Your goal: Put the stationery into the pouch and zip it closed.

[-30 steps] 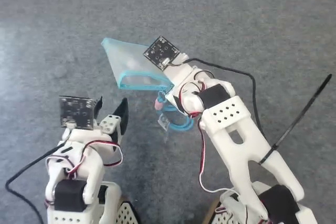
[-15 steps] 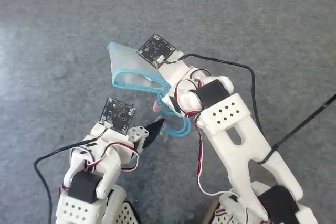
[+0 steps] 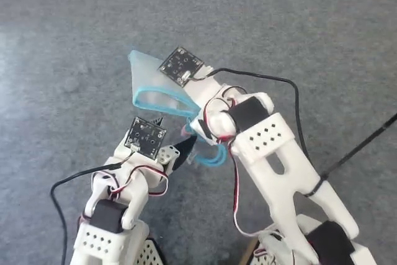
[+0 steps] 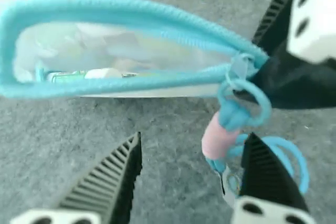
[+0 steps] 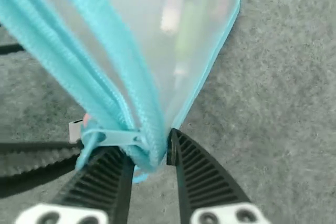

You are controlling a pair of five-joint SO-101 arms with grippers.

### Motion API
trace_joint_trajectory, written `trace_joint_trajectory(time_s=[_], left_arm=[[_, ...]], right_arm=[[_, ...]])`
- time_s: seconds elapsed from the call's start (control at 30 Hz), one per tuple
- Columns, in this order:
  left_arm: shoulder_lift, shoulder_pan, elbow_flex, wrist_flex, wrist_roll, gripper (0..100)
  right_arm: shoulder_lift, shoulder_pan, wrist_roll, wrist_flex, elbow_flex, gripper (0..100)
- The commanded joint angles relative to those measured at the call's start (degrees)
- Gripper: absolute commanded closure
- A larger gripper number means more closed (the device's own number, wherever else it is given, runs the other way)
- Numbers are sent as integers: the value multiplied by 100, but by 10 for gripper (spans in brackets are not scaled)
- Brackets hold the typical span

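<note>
Open translucent pouch (image 4: 131, 51), turquoise-edged

In the high view the left arm (image 3: 118, 203) stood at the near left, leaning forward and angled toward the right arm (image 3: 273, 153). The left claw (image 4: 194, 137) was spread wide, its two dark ribbed fingers (image 4: 113, 182) well apart. The right arm stretched from the near right toward the middle, wrist bent downward. The right claw (image 5: 148, 153) was pinched close on one end of the pouch (image 5: 173, 35), with the left claw's tip just beside it.
</note>
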Motion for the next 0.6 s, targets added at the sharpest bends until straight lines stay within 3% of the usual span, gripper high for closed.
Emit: trace_joint_trajectory(time_s=[0.0,0.23,0.57], left_arm=[[-26,26,31,-360,-62,739],[-26,9,31,-343,-44,754],[-70,-26,31,-378,-492,992]], right_arm=[[-585,-286,-79,145,-185,991],[-760,-347,-79,127,-9,991],[-734,-321,9,-259,580,991]])
